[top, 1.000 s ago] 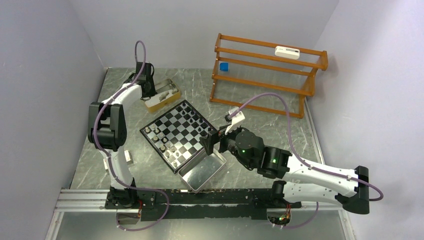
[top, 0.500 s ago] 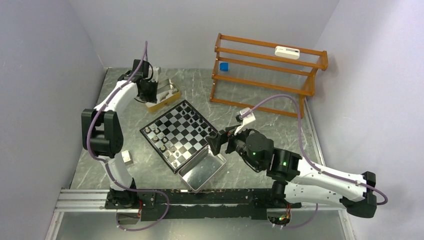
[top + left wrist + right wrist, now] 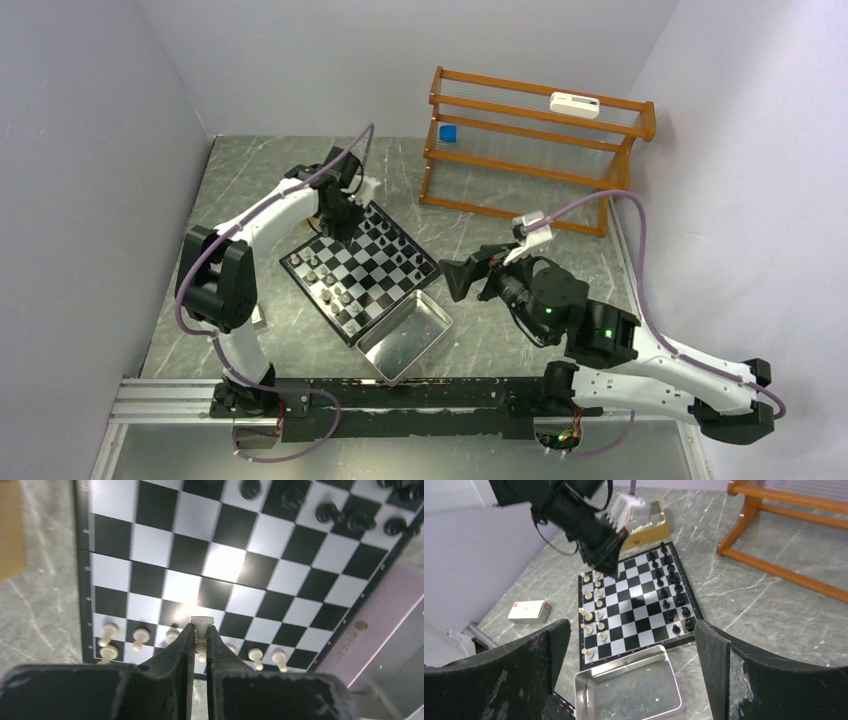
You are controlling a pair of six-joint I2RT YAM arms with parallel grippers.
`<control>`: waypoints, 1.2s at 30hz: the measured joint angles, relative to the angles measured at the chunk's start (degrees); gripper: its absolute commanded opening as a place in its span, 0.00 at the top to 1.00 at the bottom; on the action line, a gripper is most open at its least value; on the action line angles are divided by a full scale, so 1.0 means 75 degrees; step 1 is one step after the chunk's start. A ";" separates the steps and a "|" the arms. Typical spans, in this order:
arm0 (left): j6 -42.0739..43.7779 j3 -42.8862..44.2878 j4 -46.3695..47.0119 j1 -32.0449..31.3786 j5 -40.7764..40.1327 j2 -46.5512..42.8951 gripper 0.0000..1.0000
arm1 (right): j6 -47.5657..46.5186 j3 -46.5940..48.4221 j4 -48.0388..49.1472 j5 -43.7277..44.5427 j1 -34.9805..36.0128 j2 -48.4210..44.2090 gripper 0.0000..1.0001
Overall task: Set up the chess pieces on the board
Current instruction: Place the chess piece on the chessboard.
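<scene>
One cream piece [image 3: 202, 621] is clenched in the left tool [image 3: 201, 630], hanging over the board [image 3: 225, 562] near white's rows [image 3: 140, 635]. Risk: its fingers [image 3: 186, 641] look bulky vs. the sqs, so lowering may topple neighbours. Meanwhile the right tool [image 3: 461, 277] gapes wide, off-board over the desk [image 3: 520, 215].

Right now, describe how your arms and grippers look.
The left arm and right arm have white shells, black joint housings and a purple cable each. Green lights dot the right arm's joints. The left gripper and right gripper are black, two-fingered.
</scene>
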 measured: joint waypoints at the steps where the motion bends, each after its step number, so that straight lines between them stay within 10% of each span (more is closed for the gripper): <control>1: 0.0029 -0.0041 -0.0079 -0.0131 -0.0009 0.0000 0.95 | 0.0000 0.0012 -0.0041 0.0058 0.0000 -0.0102 0.00; 36: 0.0012 -0.0851 -0.0950 -0.2731 -0.0498 0.0289 0.90 | 0.0353 0.0600 -0.1070 0.0962 -0.0003 -0.0332 0.00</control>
